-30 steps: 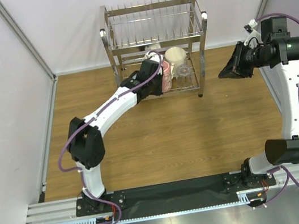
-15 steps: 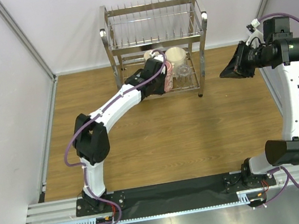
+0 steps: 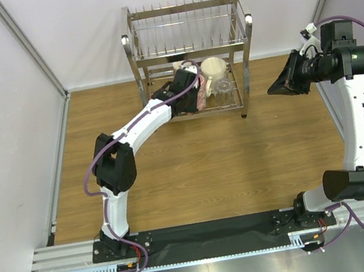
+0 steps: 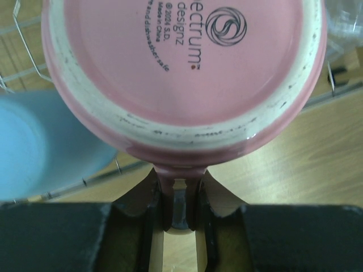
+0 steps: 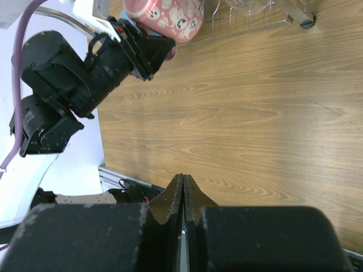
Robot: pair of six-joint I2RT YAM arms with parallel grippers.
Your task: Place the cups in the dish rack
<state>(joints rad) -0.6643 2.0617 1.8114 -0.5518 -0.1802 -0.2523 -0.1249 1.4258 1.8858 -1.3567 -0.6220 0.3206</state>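
On the wooden desk (image 3: 194,169), the steel dish rack (image 3: 188,44) is receiving cups on its lower tier, where the left arm (image 3: 138,126) is holding a pink mug (image 4: 181,62), base toward the wrist camera, just beside a light blue cup (image 4: 39,147) and near a cream mug (image 3: 213,69) and a glass tumbler (image 3: 224,87). The left claw (image 4: 180,198) is clamping the mug's handle, so the placing step appears in hand; the next move likely calls for settling the mug on the wires, then releasing. The right claw (image 5: 182,187) is hanging off to the right, pressed together and empty.
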